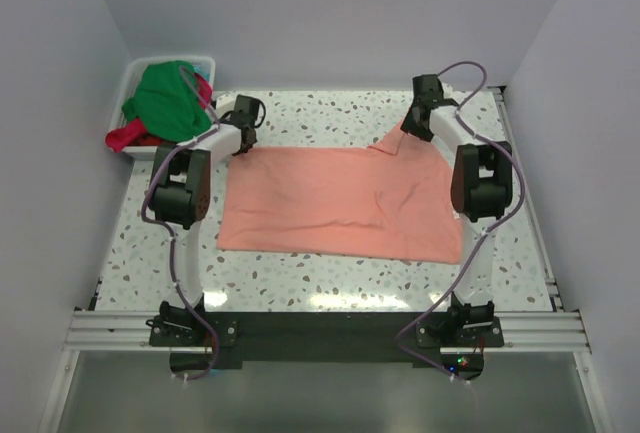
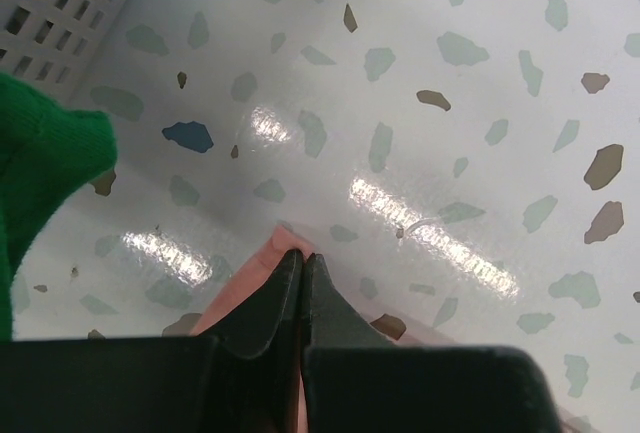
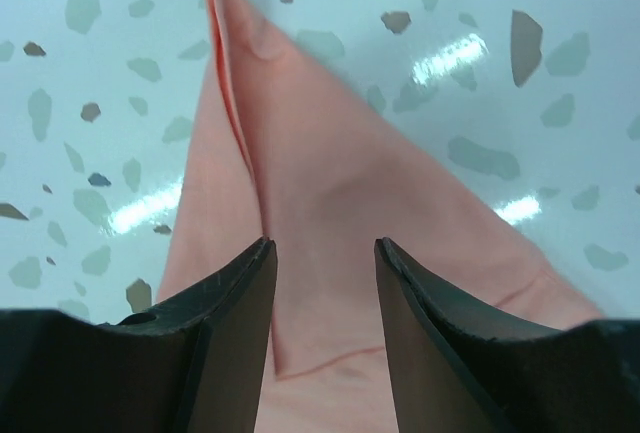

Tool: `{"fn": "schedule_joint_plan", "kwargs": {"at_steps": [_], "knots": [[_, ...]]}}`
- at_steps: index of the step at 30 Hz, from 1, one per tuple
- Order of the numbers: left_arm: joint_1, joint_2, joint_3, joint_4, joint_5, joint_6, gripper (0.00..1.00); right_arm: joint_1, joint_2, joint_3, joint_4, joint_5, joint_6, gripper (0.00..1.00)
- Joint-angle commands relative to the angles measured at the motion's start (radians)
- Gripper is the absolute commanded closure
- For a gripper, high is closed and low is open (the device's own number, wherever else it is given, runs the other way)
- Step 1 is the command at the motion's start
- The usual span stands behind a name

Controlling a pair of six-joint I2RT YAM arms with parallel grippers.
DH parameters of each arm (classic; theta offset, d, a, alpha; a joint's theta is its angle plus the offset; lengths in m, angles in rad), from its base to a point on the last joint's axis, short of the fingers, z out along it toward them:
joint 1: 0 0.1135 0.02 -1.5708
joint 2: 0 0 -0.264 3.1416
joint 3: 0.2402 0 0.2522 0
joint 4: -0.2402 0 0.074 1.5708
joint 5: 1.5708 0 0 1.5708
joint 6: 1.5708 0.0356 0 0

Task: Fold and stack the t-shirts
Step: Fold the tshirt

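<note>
Pink shirt (image 1: 340, 203) lies spread flat mid-frame on the surface (image 1: 300, 273).
Left jaws are pinched shut on its upper-left corner; right jaws stand half open astride its upper-right sleeve fold, not gripping. Green shirt (image 1: 170, 98) and red shirt (image 1: 125, 138) lie in the tub (image 1: 135, 75), upper left.

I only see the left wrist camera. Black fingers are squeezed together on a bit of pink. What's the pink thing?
Observer: A salmon-pink t-shirt spread flat across the table; the left gripper seems to pinch its far left corner.
Operator: And the green blob?
Observer: A green t-shirt heaped in a white tub, with a red t-shirt hanging over the tub's edge.
Operator: What's the other arm doing?
Observer: The right gripper is open, fingers above the shirt, short of its far right corner.
</note>
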Motion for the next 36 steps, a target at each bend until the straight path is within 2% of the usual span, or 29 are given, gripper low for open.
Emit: {"fn": "schedule_joint_plan", "kwargs": {"at_steps": [1, 6, 12, 18, 30, 32, 35, 36], "knots": [[-0.013, -0.070, -0.015, 0.024, 0.007, 0.031, 1.00, -0.004, 0.047, 0.114, 0.086, 0.011, -0.018, 0.51], [-0.020, -0.082, -0.030, 0.041, 0.020, 0.040, 1.00, -0.004, 0.079, 0.159, 0.185, -0.010, -0.010, 0.49], [-0.024, -0.090, -0.035, 0.054, 0.035, 0.043, 1.00, -0.004, 0.151, 0.254, 0.216, -0.007, -0.003, 0.48], [-0.028, -0.096, -0.033, 0.064, 0.041, 0.050, 1.00, -0.004, 0.263, 0.395, 0.176, 0.008, -0.004, 0.47], [-0.033, -0.105, -0.038, 0.090, 0.061, 0.052, 1.00, -0.004, 0.309, 0.434, 0.169, 0.042, -0.020, 0.47], [-0.033, -0.105, -0.038, 0.091, 0.063, 0.052, 1.00, -0.002, 0.314, 0.427, 0.173, 0.050, -0.021, 0.51], [-0.034, -0.107, -0.039, 0.090, 0.063, 0.052, 1.00, -0.004, 0.317, 0.429, 0.172, 0.051, -0.024, 0.73], [-0.033, -0.107, -0.039, 0.088, 0.063, 0.054, 1.00, -0.002, 0.318, 0.429, 0.172, 0.053, -0.023, 0.86]]}}
